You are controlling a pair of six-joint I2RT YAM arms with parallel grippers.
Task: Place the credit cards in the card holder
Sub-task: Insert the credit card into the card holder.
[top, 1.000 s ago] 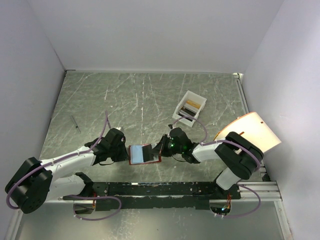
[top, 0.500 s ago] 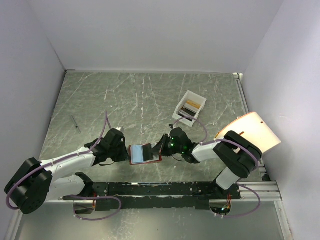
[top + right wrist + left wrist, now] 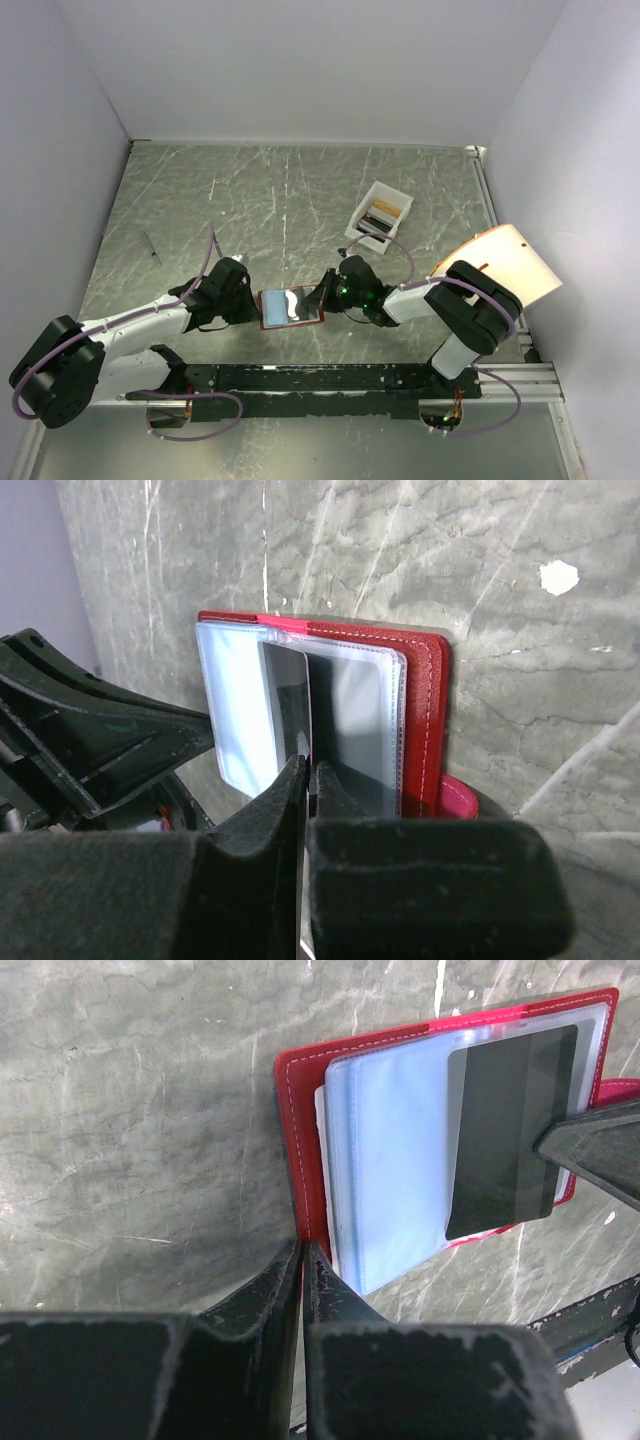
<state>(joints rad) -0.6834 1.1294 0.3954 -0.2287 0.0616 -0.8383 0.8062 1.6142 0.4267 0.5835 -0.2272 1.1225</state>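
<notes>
- Between the 2 arms: red folding card holder (image 3: 290, 306), open, on table (image 3: 250, 200).
- Left gripper (image 3: 302, 1252) pinches its red cover edge.
- Right gripper (image 3: 307, 770) clamps 1 dark flat plastic card (image 3: 510, 1130) over its pale pockets (image 3: 390, 1150).

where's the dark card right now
In the left wrist view, the dark card lies on the open wallet's clear pockets, its edge pinched by the right end effector, near the table's front edge.

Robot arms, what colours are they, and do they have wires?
Both the left arm and right arm have white tubes with chunky black joints. Thin purple cables loop along them. The left gripper and right gripper are black wedges.
</notes>
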